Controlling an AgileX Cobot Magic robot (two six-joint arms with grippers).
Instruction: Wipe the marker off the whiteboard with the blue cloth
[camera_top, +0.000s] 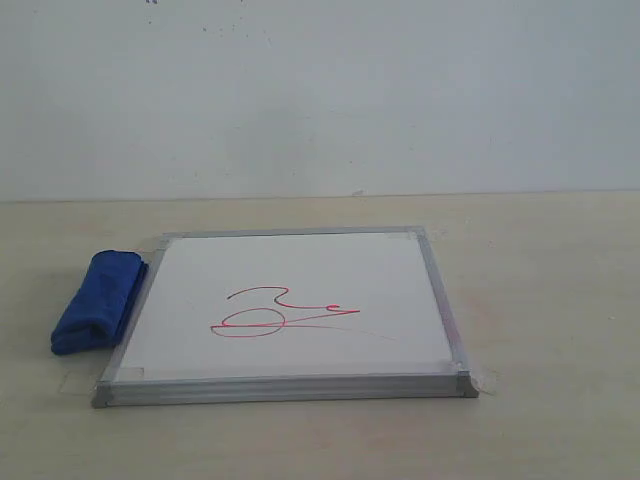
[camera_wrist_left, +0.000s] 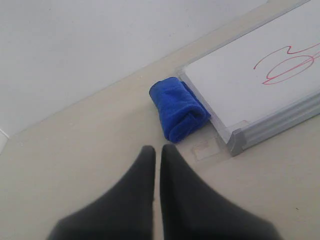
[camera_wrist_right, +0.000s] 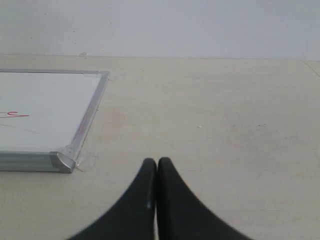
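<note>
Start of the job: nothing is wiped yet. The red marker scribble (camera_top: 270, 312) of loops and one long stroke lies whole near the middle of the whiteboard (camera_top: 300, 262), a flat square white panel in a thin silver-grey metal frame, taped at its corners to the pale desk (camera_top: 540, 300). The blue cloth (camera_top: 97, 300) — a soft, thick rolled microfibre bundle — lies on the desk against the board's left edge. The left tool (camera_wrist_left: 157, 150) hangs near it, dark tapered fingers pressed together, empty; the right tool (camera_wrist_right: 157, 161) is likewise closed and empty. Next, I judge, the left tool must open and descend over the roll.
</note>
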